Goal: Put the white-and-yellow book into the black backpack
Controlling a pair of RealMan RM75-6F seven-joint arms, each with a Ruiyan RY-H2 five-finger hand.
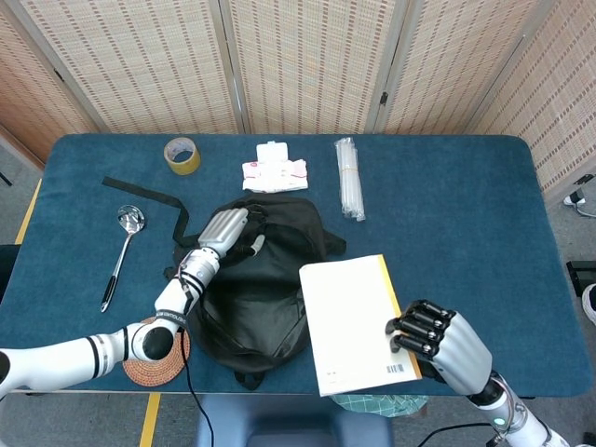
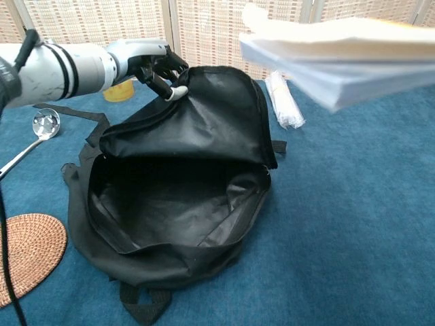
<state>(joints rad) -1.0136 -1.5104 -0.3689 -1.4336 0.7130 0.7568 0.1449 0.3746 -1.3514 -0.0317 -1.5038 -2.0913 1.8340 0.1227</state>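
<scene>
The black backpack [image 1: 256, 289] [image 2: 183, 197] lies in the middle of the blue table with its mouth gaping toward me. My left hand [image 1: 226, 233] [image 2: 153, 64] grips the upper edge of the flap and holds it lifted. The white-and-yellow book [image 1: 358, 321] [image 2: 340, 58] hangs in the air to the right of the bag, held flat at its near corner by my right hand [image 1: 438, 343]. In the chest view the book is blurred and floats above the bag's right side; the right hand is hidden there.
A woven coaster [image 1: 154, 346] [image 2: 27, 255] sits at the front left. A metal ladle [image 1: 119, 251], a black strap [image 1: 140, 194] and a tape roll [image 1: 182, 155] lie to the left. A white packet [image 1: 274, 171] and a bundle of clear straws [image 1: 348, 177] lie behind the bag.
</scene>
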